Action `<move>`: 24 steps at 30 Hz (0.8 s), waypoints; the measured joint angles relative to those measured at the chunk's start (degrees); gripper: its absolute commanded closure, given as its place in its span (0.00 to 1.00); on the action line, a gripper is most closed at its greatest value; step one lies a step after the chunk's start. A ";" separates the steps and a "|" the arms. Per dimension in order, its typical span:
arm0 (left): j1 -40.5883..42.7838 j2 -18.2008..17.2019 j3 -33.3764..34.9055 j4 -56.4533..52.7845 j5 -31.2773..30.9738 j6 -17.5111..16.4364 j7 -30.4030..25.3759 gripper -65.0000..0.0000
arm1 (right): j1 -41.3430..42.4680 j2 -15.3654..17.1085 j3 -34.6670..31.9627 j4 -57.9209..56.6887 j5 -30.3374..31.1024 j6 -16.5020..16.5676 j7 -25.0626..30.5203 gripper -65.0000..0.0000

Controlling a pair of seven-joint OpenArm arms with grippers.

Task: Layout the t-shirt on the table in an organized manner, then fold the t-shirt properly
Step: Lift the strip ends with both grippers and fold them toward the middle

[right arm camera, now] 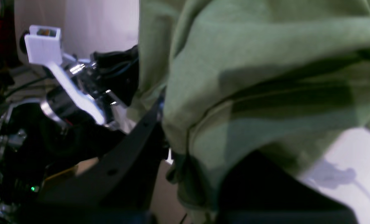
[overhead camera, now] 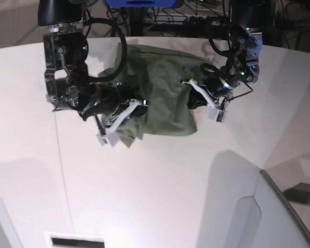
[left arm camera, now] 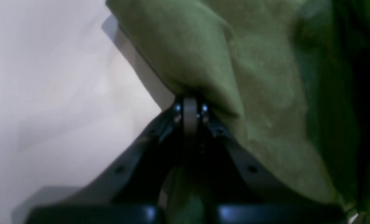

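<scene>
Base view: t-shirt (overhead camera: 163,98) bunched, lying between both arms on the desk (overhead camera: 160,191), partly lifted; bare desk all round.
Left wrist view: left claw (left arm camera: 190,107) pinched tight on a shirt edge.
Right wrist view: right claw (right arm camera: 164,137) clamped on cloth; fabric drapes over it.

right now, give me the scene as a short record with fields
t-shirt: olive green, bunched, stretched between both arms, not spread flat
left gripper: shut on the t-shirt
right gripper: shut on the t-shirt, fingertips hidden by cloth
table: white, thin seam line on one side
fold: not started
</scene>
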State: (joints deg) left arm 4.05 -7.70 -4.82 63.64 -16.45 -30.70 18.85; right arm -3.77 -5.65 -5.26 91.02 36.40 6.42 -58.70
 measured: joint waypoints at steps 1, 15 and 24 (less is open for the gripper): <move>-0.04 0.00 0.00 0.11 0.24 0.00 0.20 1.00 | -0.09 -0.20 -0.57 -0.02 0.02 -0.07 0.59 0.99; -0.04 -0.24 0.00 0.44 0.61 -0.22 0.66 1.00 | 0.37 -0.52 -5.99 -7.93 4.26 -3.04 7.02 0.99; -0.04 -0.26 0.00 0.44 0.59 -0.22 0.66 1.00 | 2.78 -0.37 -5.79 -15.96 5.51 -2.97 10.93 0.99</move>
State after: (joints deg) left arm 4.01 -7.97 -4.82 64.07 -15.86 -30.92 19.51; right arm -0.99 -6.02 -11.05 75.07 41.91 3.44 -47.77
